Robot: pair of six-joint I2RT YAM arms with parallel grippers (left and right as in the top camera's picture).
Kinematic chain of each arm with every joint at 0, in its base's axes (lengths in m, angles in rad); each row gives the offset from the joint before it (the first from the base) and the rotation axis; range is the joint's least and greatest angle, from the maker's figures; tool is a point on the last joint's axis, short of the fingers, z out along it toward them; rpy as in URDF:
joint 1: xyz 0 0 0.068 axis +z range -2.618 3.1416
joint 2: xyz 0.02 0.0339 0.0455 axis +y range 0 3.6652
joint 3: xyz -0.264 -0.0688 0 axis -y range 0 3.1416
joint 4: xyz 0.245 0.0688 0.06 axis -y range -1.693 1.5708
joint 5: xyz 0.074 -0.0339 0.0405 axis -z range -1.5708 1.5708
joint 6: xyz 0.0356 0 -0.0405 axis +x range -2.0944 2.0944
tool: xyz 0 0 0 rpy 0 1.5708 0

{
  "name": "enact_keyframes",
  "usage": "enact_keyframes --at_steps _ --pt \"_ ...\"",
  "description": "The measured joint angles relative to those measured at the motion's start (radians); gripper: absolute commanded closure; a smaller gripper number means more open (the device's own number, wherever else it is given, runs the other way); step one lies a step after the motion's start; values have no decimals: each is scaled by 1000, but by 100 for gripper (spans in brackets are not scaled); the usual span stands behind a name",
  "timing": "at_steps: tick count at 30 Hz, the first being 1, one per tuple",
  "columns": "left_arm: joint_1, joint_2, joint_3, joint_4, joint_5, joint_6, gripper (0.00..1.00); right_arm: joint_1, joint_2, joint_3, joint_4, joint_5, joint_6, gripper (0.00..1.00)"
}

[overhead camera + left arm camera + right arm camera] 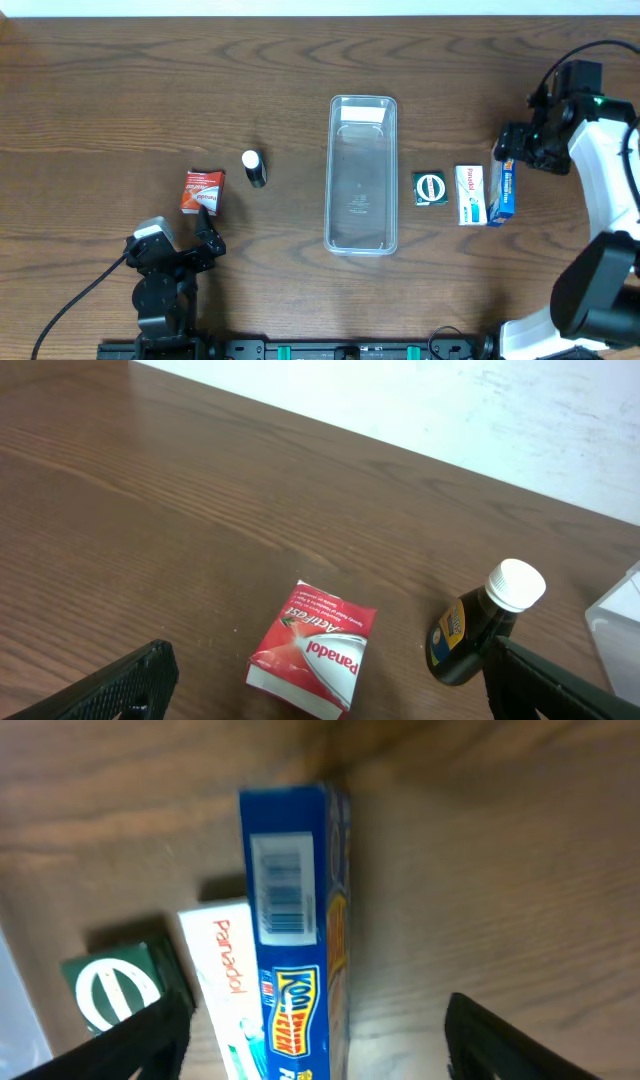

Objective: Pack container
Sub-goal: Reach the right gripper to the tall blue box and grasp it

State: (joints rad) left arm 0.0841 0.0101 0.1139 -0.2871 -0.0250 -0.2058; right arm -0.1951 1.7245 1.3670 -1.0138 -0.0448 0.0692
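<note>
Hanging spread wide and pinching nothing, with the right gripper [510,158] at the 3 o'clock side of the overhead view. Straddles the blue box [505,192] in the wrist view, one dark finger [130,1045] at 9 o'clock of the carton and its twin at 3, neither visibly touching cardboard. Finds that box up on a narrow edge, long axis running 12 to 6 overhead and so crossing the line between the open jaws: by the look of it, a fair set-up for a squeeze on the two side faces.

Heading outward toward 9 o'clock: first past the white Panadol box [469,194], lying just beside the blue one and perhaps touching it, then past the green box [429,188], then on to the container [361,215], clear, empty, flat on the table [120,90] at mid-frame. Shows the container's long axis also at 12 to 6, parallel to the carton, suggesting a sideways carry with little or no wrist turn before laying the box in lengthwise.

Puts the right arm plainly nearer this pick. Leaves the left gripper [207,233], likewise spread and empty, at about 8 o'clock of the container, closer to the red Panadol box [202,190] at its own 12 o'clock and the dark bottle [254,168] toward 1.
</note>
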Motion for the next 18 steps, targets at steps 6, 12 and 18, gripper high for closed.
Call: enact_keyframes --at_steps 6,12,18 --pt "0 0 0 0 0 0 2 0 40 0 -22 0 2 42" --pt "0 0 0 0 0 0 2 0 43 -1 -20 2 2 50" --pt "0 0 0 0 0 0 2 0 43 -35 40 6 2 58"
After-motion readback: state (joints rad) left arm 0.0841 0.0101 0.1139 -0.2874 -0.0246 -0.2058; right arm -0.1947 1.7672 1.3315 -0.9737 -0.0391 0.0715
